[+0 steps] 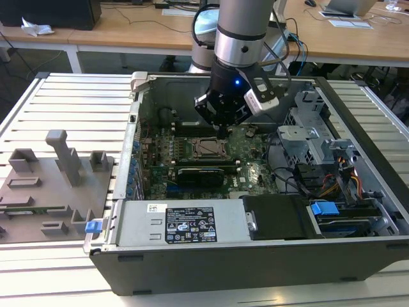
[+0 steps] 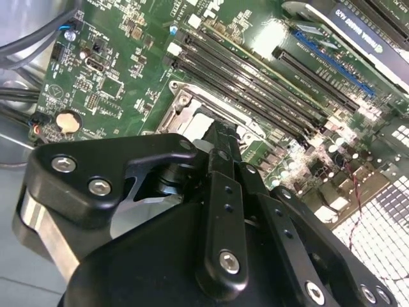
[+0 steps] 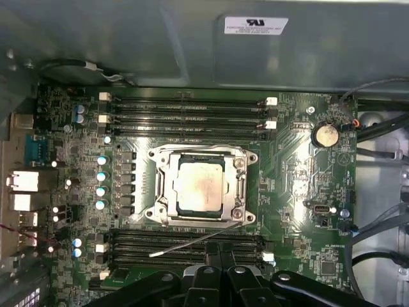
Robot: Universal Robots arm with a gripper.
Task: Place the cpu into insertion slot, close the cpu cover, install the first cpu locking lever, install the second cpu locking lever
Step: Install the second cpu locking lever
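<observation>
1. one arm reaches down into one open computer case in the exterior view, its one gripper hanging just above the motherboard, beside the far edge of the socket.
2. in the first wrist view the gripper shows two black fingers lying side by side, pressed together with nothing between them; their tips sit over the memory slots next to the socket.
3. one cpu, a dull silver square, lies flat inside the insertion slot, near the middle of the board.
4. one cpu cover, a silvery frame with a square window, lies down around the chip, so the chip shows through the window.
5. one thin wire locking lever slants away from the socket's corner across the memory slots, ending free near the fingertips; a second lever runs along the far side of the frame, and whether it is latched i cannot tell.
6. two banks of long black memory slots flank the socket; i count four rows in the far bank, and the near bank is partly hidden by the fingers.
7. one round coin battery sits well apart from the socket.
8. in the exterior view, one black graphics card stands just beside the socket, and one grey fixture board with several upright blocks rests on the table at the exterior view's left.
</observation>
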